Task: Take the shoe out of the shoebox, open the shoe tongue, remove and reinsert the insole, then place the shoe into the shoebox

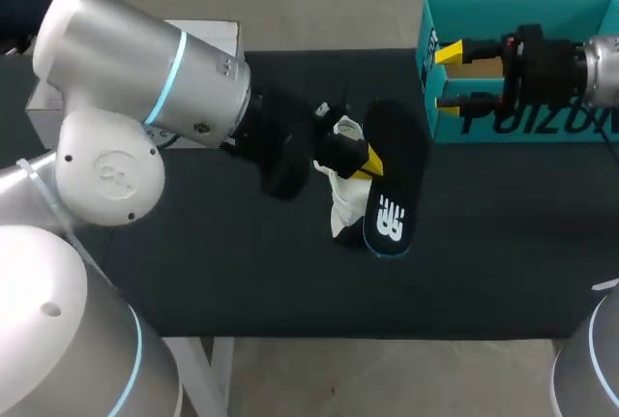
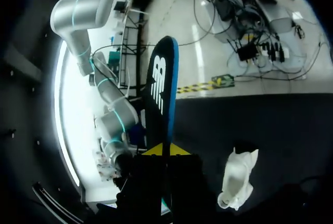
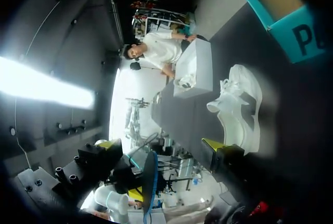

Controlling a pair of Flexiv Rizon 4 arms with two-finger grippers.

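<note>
Near the table's (image 1: 242,272) back left corner sits a plain white box (image 1: 208,35). The left gripper (image 1: 366,161) is clamped on the black insole (image 1: 395,185), with both yellow tips pressing its flat faces. The thin, flexible sheet with its white logo is held clear over mid-table, probably ready for reinsertion. Just beside it, the white shoe (image 1: 343,202) rests on the dark matte surface. The right gripper (image 1: 448,77) hovers spread wide and empty before the rigid teal cardboard shoebox (image 1: 571,127) at the back right corner.
</note>
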